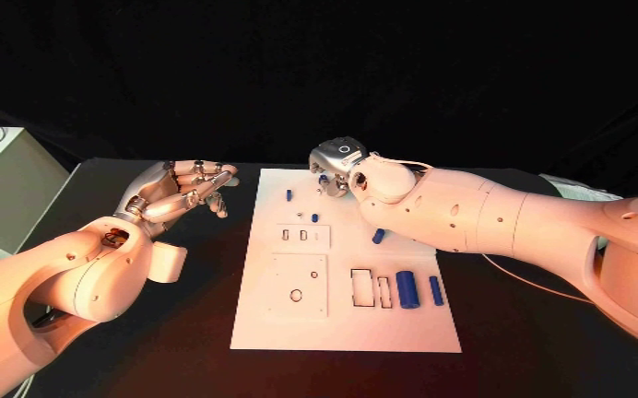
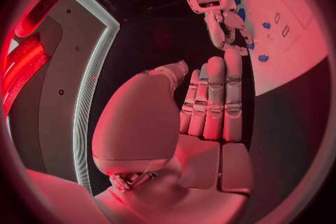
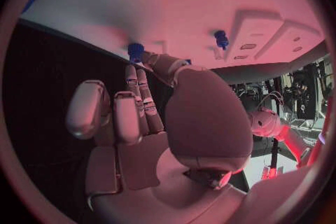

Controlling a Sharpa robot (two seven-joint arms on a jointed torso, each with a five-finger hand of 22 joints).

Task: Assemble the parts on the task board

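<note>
the right hand (image 1: 339, 166) reaches in over the far edge of the task board (image 1: 266, 320), wrist bent so the fingers point down at the plate's top end; in the right wrist view two of its fingers are curled in and the other two lie fairly straight and close together, their tips right at a small blue part (image 3: 135, 50) standing at the board's edge. whether that part is actually pinched or merely touched i cannot tell, since the palm hides the contact from the head camera and the wrist view shows only the fingertips beside it. my reading is that the hand is placed there to pick or seat that upright piece. the left hand (image 1: 183, 191) hovers off the board's left side above the black table (image 1: 173, 352), holding nothing, fingers extended and lightly spread with the palm turned toward the plate; it looks parked clear so the right arm can work, yet near enough to steady the plate if needed. outward from the hands, the board lies flat in the middle of the table: a short blue peg (image 1: 289, 194) stands near its far left, another small blue piece (image 1: 315, 217) sits a little nearer the middle, a blue part (image 1: 379, 236) lies just under the right forearm, and two blue cylinders (image 1: 407, 288) lie side by side at the near right, beside empty rectangular slots (image 1: 361, 287). most recesses look unfilled, so the assembly seems to be early.
</note>
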